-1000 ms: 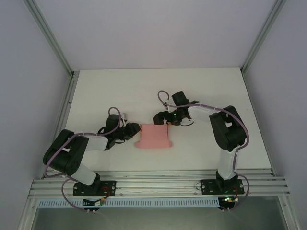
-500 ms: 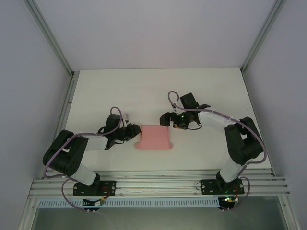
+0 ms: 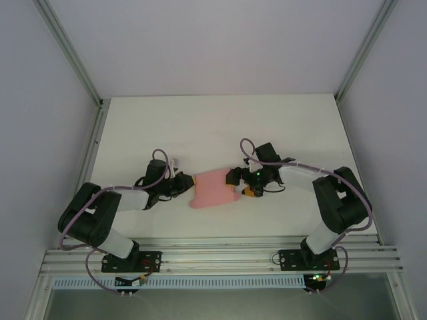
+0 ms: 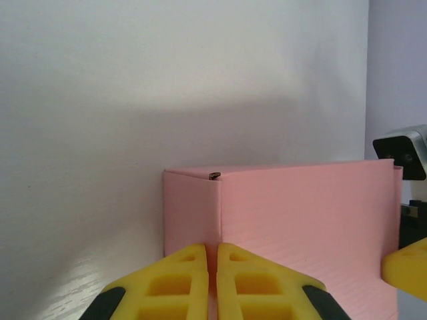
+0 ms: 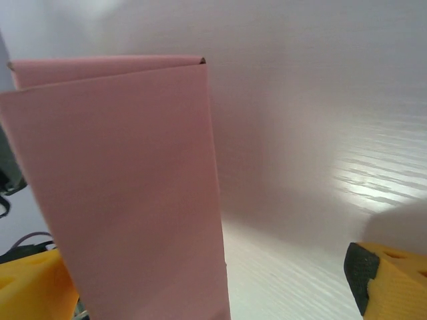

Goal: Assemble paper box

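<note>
Pinching of the left fold of the thin salmon-pink paper box (image 3: 213,188) is what the left gripper (image 4: 212,248) is seen doing: its yellow fingers are pressed together with a sliver of pink edge caught between them, low down at the creased corner. That grip is judged to serve as an anchor, so that the light paper is not pushed across the white table (image 3: 167,127) when it is worked from the other side.

The right gripper (image 3: 239,184) is held fully spread at the opposite end of the box, nothing grasped. One finger lies beside the pink wall and the other well apart from it, apparently so that this end can be closed upon or pressed.

The box is found near the middle of the table, between the two grippers. Its long axis is laid roughly from left to right, slightly skewed, the right end somewhat farther from the arm bases. In the left wrist view a wall is seen standing upright, a small dark gap showing at the top of its corner. Whether its ends are closed cannot be told.
</note>
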{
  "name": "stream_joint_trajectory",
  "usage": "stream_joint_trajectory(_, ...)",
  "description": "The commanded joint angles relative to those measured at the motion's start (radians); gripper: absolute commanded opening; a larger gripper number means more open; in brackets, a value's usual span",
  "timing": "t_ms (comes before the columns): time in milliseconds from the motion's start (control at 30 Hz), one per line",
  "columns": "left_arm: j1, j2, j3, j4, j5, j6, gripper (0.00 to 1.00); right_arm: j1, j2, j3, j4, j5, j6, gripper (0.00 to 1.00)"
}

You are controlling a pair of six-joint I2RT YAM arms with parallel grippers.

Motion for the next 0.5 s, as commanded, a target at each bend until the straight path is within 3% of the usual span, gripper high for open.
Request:
stream_joint_trajectory(0, 0.013, -0.002, -0.025, -0.015, 0.023, 0.016, 0.09, 0.002, -0.007, -0.002, 0.063, -0.059, 0.016, 1.00)
stream_joint_trajectory(167, 0.013, 0.013, -0.009, -0.008, 0.046, 0.020, 0.10, 0.007, 0.062, 0.056, 0.124, -0.112, 0.031, 0.97)
stream_joint_trajectory(367, 0.014, 0.020, 0.000, -0.001, 0.034, 0.008, 0.10, 0.039, 0.101, 0.092, 0.218, -0.236, 0.096, 0.72)
stream_joint_trajectory(467, 0.014, 0.024, 0.008, -0.003, 0.031, 0.010, 0.10, 0.041, 0.060, 0.070, 0.226, -0.218, 0.113, 0.60)
